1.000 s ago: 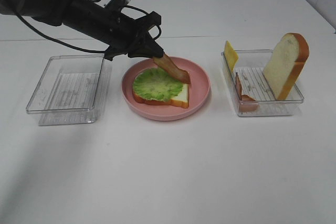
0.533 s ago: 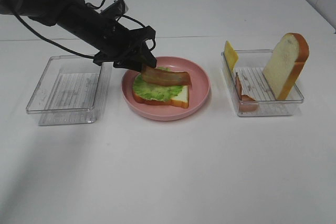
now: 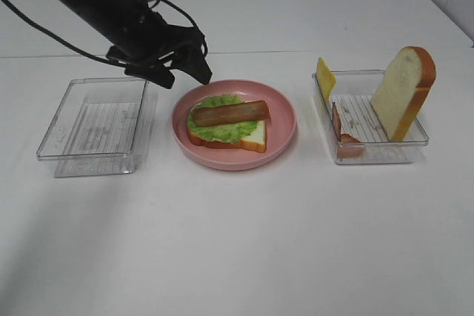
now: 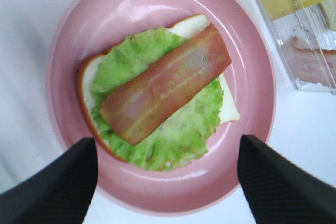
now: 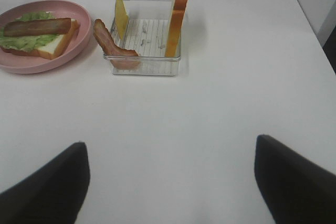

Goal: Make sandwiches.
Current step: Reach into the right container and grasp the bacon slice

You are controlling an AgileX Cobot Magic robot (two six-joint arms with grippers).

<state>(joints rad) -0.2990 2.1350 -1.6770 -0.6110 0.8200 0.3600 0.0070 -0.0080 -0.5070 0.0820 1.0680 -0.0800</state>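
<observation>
Left wrist view: a bacon strip (image 4: 165,85) is seen lying flat and diagonal on the lettuce leaf (image 4: 184,129), which covers a bread slice (image 4: 227,109) on the pink plate (image 4: 157,3), while the left gripper (image 4: 168,182) hangs above with jaws spread wide and nothing between them. With the placing judged done, the arm is best raised straight up so that the strip is not dragged askew. The cheese slice (image 3: 325,78), a second bacon strip (image 3: 344,137) and the upright bread slice (image 3: 404,92) are left in the clear tray (image 3: 370,155) beside the plate, on the side of the right gripper (image 5: 170,182), likewise spread and empty, and should be laid square on the stack.
</observation>
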